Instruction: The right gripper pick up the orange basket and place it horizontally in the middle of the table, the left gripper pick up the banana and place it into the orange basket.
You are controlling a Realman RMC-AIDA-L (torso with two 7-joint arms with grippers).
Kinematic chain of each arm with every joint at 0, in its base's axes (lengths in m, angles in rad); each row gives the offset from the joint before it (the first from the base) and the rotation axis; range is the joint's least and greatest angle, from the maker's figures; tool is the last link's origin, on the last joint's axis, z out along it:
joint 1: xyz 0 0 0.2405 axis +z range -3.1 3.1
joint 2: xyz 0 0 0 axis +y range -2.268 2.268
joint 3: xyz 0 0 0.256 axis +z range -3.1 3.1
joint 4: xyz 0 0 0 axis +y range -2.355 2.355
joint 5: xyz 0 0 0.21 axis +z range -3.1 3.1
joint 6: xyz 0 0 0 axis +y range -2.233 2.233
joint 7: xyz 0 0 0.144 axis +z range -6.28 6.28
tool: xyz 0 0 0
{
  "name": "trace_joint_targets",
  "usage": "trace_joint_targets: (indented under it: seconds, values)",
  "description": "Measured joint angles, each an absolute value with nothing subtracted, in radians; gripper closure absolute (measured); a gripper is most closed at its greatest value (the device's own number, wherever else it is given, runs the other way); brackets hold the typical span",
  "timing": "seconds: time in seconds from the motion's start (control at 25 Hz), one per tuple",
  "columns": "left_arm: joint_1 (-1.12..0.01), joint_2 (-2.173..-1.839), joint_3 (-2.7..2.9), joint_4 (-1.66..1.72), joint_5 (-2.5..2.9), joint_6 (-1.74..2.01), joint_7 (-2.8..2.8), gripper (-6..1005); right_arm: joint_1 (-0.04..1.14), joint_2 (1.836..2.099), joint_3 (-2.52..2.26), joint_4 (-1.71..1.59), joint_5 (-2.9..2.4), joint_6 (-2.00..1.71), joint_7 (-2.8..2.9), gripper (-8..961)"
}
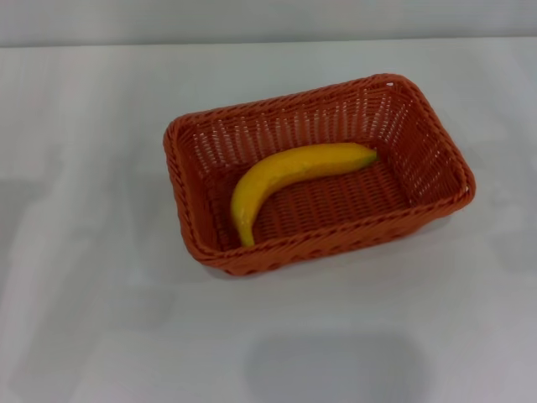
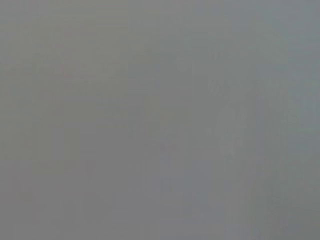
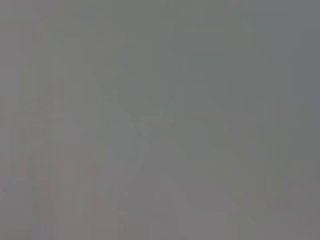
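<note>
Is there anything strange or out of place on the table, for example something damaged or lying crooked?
Nothing stands out. The banana lies whole inside the orange basket, which sits upright near the middle of the table, only turned a little askew to the table edge. No gripper is in view.

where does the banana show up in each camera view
Head view: the banana lies inside the orange basket, near the picture's centre, its dark tip toward the robot's right.
Left wrist view: not in it; only plain grey.
Right wrist view: not in it; only plain grey.
Shared landmark: none; the basket shows only in the head view.
</note>
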State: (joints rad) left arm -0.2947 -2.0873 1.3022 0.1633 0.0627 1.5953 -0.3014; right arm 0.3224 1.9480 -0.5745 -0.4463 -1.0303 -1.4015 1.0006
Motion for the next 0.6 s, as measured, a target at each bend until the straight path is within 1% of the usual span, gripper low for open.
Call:
trace_joint_targets:
  seconds: [0.32,0.6]
  values:
    - [-0.338,-2.094,1.286,0.107,-0.085,1.422,-0.094,123,0.314,1.948,-0.559,-0.451,-1.030,-1.394,1.001,84]
    - [-0.349,-2.089,1.283,0.092,-0.134,1.334,-0.074,124,0.308,1.948,-0.538,-0.451,-1.030,-1.400,1.001,83]
